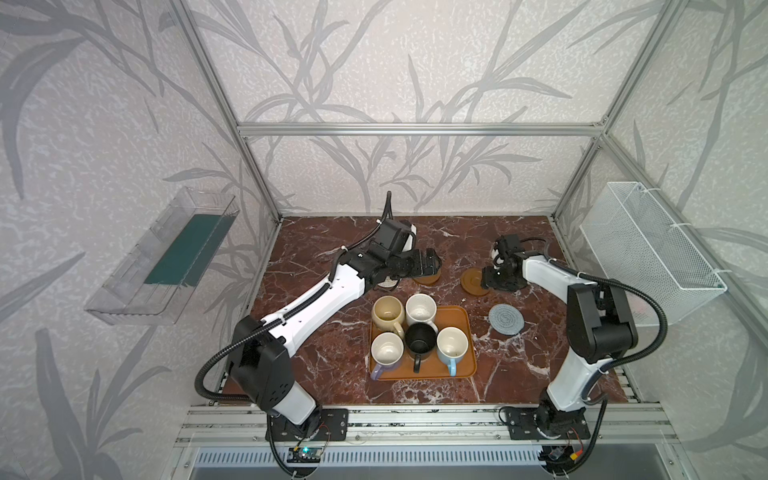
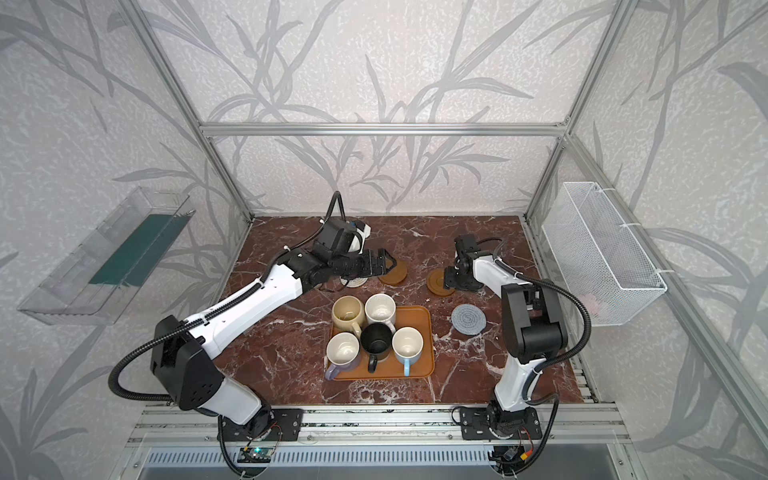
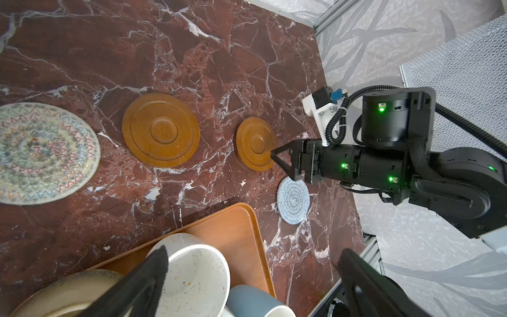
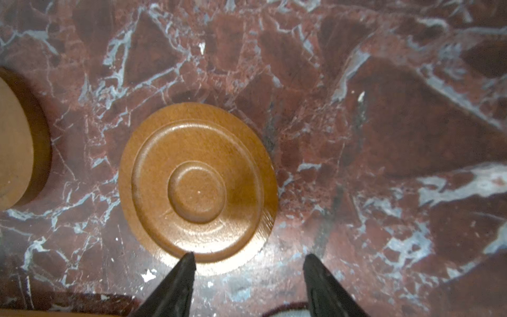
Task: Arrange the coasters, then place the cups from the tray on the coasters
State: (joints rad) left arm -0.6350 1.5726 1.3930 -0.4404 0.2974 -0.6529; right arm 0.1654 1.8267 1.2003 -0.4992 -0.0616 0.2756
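Observation:
Five cups stand on the orange-brown tray (image 1: pixel 462 322): beige (image 1: pixel 387 313), white (image 1: pixel 421 309), lavender (image 1: pixel 387 352), black (image 1: pixel 420 341) and light blue (image 1: pixel 452 345). Behind the tray lie the coasters: a cream woven one (image 3: pixel 41 153), partly under my left arm in both top views, two brown discs (image 1: pixel 427 278) (image 1: pixel 473 283), and a grey-blue woven one (image 1: pixel 506 318) to the right. My left gripper (image 1: pixel 436 265) hovers open over the left disc. My right gripper (image 4: pixel 249 256) is low at the right disc's (image 4: pixel 197 186) rim, jaws part open, one fingertip (image 4: pixel 188 259) over the rim and nothing between them.
A white wire basket (image 1: pixel 648 249) hangs on the right wall and a clear plastic bin (image 1: pixel 162 257) on the left wall. Aluminium frame posts stand at the marble table's (image 1: pixel 332 365) back corners. A metal rail runs along its front edge.

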